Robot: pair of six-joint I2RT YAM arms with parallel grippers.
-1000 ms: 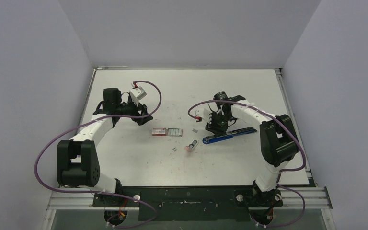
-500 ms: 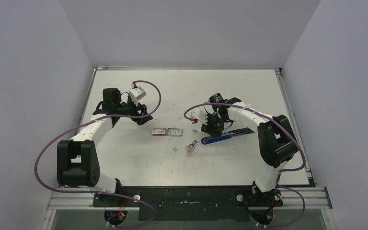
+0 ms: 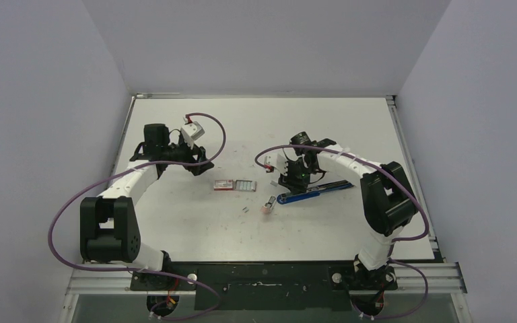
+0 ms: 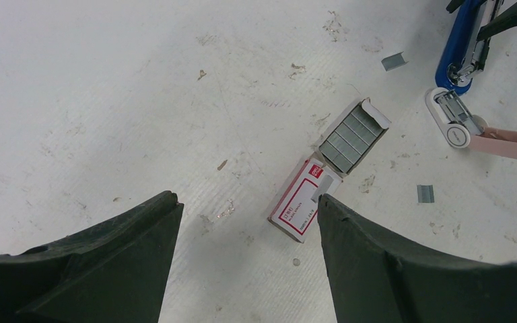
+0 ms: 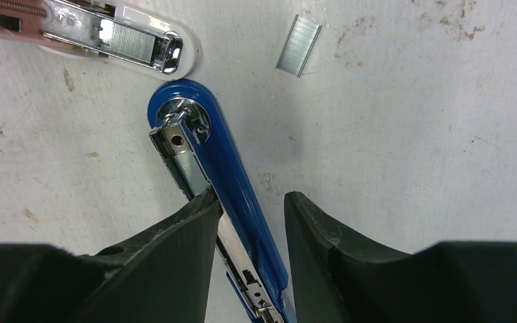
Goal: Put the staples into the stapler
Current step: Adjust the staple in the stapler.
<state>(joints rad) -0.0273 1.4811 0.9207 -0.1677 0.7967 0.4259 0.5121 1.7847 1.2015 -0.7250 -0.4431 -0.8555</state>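
White-link arms (image 3: 131, 176), black joints (image 3: 111, 229) and bases (image 3: 149, 270), looped purple cables (image 3: 49, 232), black tapered fingers (image 4: 101, 262), white wrist camera block (image 3: 192, 132).

Scuffed, grubby white table (image 3: 175, 222). Lying on it: an open red-and-white staple box (image 4: 307, 206) showing grey strips, a blue stapler (image 5: 242, 195), a small pink-and-white gadget (image 4: 454, 124) just beside its tip, and loose staple strips (image 5: 298, 45).

White table (image 3: 195, 222) scuffed and speckled with dirt marks, small pink-and-white mini stapler (image 4: 464, 128) lying open near its middle, pale grey walls (image 3: 262, 40) on three sides
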